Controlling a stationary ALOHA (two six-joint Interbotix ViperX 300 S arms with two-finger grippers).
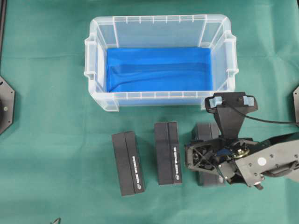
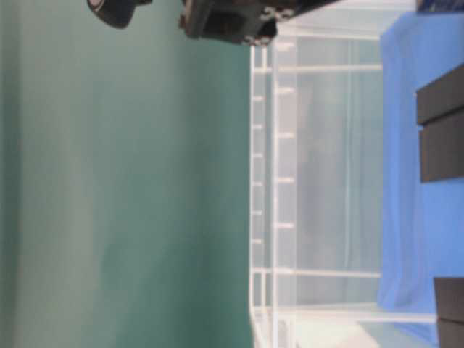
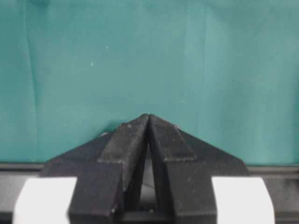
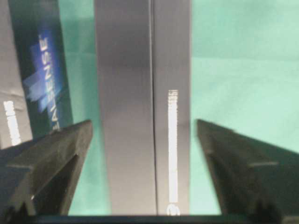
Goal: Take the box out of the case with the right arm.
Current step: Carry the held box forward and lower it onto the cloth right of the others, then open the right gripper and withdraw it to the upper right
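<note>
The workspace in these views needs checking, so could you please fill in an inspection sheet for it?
Surface: green cloth, wrinkled.
Job's things: clear case holds no box; three black boxes lie on the cloth in front of it.
Clutter: nothing seen.
Grippers: right gripper open, straddling the right-hand box without touching; left gripper shut, holding nothing.
Cables: black cable runs from the right wrist camera.
Surroundings: dark mounts at the table edges.
</note>
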